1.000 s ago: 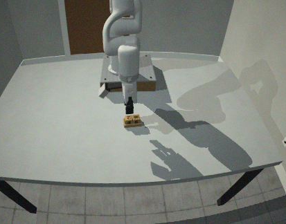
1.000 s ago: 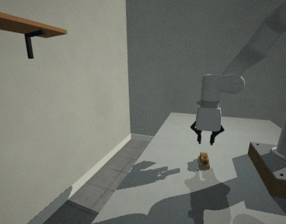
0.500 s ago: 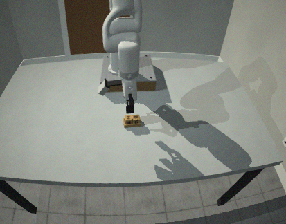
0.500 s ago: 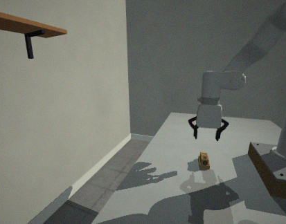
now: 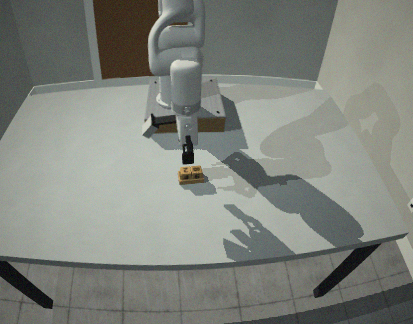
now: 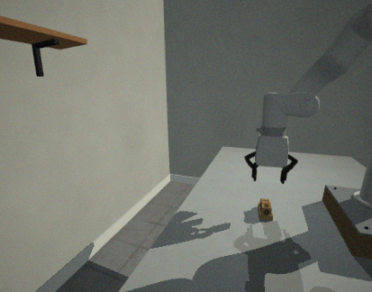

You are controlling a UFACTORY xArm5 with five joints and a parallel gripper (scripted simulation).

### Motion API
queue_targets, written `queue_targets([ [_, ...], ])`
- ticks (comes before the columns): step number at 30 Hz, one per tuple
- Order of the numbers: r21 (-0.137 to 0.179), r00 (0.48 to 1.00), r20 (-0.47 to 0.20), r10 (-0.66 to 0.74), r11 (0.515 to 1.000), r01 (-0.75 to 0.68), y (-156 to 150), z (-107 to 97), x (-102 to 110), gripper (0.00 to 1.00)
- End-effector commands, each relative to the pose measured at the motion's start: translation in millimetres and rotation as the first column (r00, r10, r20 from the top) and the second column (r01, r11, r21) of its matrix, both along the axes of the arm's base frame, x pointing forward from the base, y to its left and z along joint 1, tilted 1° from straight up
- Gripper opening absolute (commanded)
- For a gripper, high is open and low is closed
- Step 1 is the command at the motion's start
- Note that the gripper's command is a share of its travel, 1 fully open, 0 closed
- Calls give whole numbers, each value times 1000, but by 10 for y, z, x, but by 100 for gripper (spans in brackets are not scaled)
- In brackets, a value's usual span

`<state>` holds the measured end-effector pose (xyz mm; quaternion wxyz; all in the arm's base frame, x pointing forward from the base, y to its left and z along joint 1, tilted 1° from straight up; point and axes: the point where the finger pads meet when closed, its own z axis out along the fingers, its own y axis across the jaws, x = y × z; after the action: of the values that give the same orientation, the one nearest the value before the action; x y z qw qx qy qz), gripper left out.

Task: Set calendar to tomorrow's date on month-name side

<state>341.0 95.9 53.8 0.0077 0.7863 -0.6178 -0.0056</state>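
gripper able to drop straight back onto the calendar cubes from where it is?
Probably yes. The gripper hangs open and empty above the cubes in their tray, with nothing between them.

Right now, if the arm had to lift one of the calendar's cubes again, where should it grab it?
Probably from straight above, open gripper closing on the two free faces of one cube. The cubes sit side by side in the tray, so their touching faces are blocked.
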Motion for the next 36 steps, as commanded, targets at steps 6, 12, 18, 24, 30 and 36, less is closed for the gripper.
queue_targets([
  [6, 1, 1000, 3, 0, 1000, 0, 13, 92, 11, 100],
  [12, 1, 1000, 3, 0, 1000, 0, 18, 309, 14, 100],
  [18, 1, 1000, 3, 0, 1000, 0, 23, 556, 16, 100],
  [24, 1, 1000, 3, 0, 1000, 0, 26, 664, 17, 100],
  [30, 1, 1000, 3, 0, 1000, 0, 26, 705, 17, 100],
  [36, 1, 1000, 3, 0, 1000, 0, 26, 705, 17, 100],
])
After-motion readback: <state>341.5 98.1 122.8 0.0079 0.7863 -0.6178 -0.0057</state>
